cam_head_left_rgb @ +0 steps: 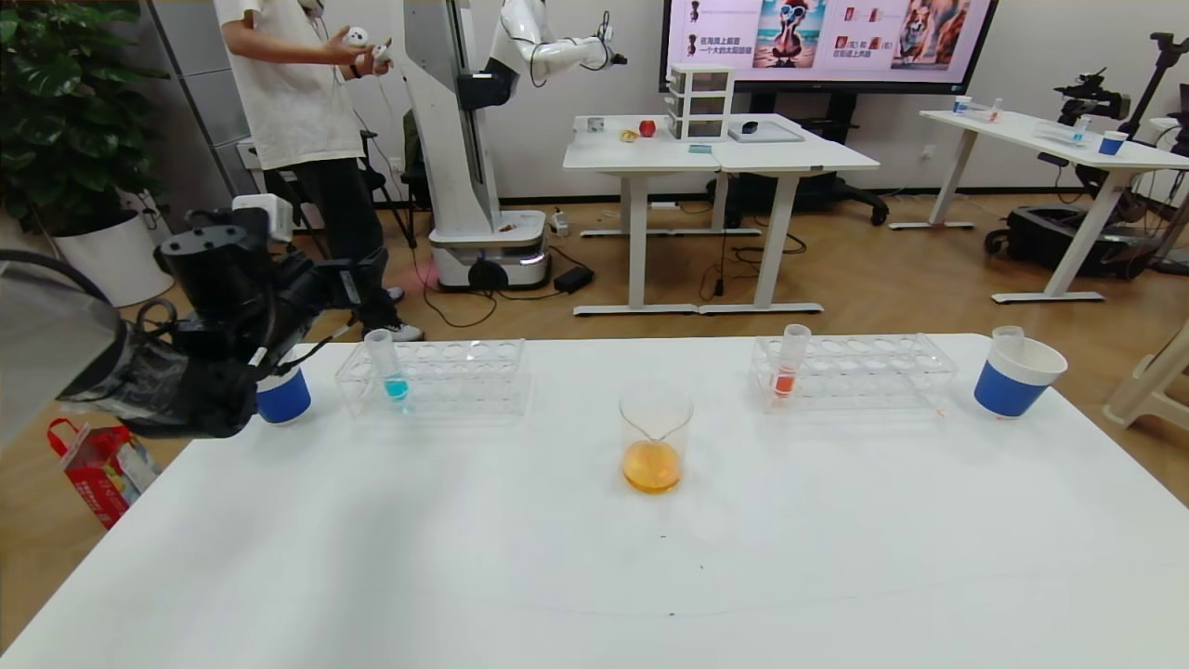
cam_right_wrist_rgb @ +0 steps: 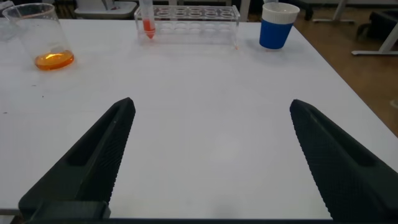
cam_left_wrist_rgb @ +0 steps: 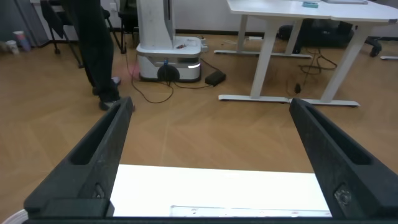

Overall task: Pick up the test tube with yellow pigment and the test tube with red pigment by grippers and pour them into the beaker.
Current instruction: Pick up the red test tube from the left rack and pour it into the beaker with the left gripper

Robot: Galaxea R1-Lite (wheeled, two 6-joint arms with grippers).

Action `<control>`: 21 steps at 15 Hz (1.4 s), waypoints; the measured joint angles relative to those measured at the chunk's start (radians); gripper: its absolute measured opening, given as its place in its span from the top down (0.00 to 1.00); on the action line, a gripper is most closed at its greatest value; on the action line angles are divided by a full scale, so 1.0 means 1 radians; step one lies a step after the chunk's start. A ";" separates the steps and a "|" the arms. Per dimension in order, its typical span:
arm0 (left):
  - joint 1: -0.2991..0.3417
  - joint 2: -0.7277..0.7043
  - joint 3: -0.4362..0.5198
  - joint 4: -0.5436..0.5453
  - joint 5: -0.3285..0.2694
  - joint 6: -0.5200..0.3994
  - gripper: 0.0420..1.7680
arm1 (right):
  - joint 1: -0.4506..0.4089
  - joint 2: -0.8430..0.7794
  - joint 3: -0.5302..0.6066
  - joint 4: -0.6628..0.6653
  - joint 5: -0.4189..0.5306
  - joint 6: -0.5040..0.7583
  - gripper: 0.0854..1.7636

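Because the beaker (cam_head_left_rgb: pixel 656 437) already carries an orange pool at its bottom, the pouring is judged largely done, and the placing of things reads as tidying. The left claw (cam_left_wrist_rgb: pixel 211 165) is held wide and empty at the tabletop's (cam_head_left_rgb: pixel 594 557) far left edge, above a blue-and-white paper cup (cam_head_left_rgb: pixel 282 396); just beside it stands a clear plastic rack (cam_head_left_rgb: pixel 435 376) with a blue-liquid tube (cam_head_left_rgb: pixel 387 364) upright. No yellow tube can be made out near this claw.

The right claw (cam_right_wrist_rgb: pixel 208 158) is spread wide with nothing between its ribbed black jaws, low over bare tabletop. Well ahead of it, the test tube with red pigment (cam_right_wrist_rgb: pixel 147 20) is seated upright in a second rack (cam_right_wrist_rgb: pixel 193 17); a second paper cup (cam_right_wrist_rgb: pixel 277 25) stands beyond. The beaker is smooth thin glass, conical toward its lip.
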 joint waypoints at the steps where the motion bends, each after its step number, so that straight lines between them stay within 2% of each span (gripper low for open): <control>1: -0.043 -0.009 -0.017 0.020 0.027 0.001 0.01 | 0.000 0.000 0.000 0.000 0.000 0.000 0.02; 3: -0.111 -0.024 -0.035 0.032 0.054 0.010 0.01 | 0.000 0.000 0.000 0.000 0.000 0.000 0.02; 5: -0.148 -0.048 -0.040 0.049 0.064 0.015 0.01 | 0.000 0.000 0.000 0.000 0.000 0.000 0.02; 11: -0.186 -0.235 -0.013 0.111 0.068 0.046 0.01 | 0.000 0.000 0.000 0.000 0.000 0.000 0.02; 16: -0.187 -0.510 0.165 0.126 0.065 0.111 0.01 | 0.000 0.000 0.000 0.000 0.000 0.000 0.02; 21: -0.185 -0.855 0.416 0.190 0.059 0.176 0.01 | 0.000 0.000 0.000 0.000 0.000 0.000 0.02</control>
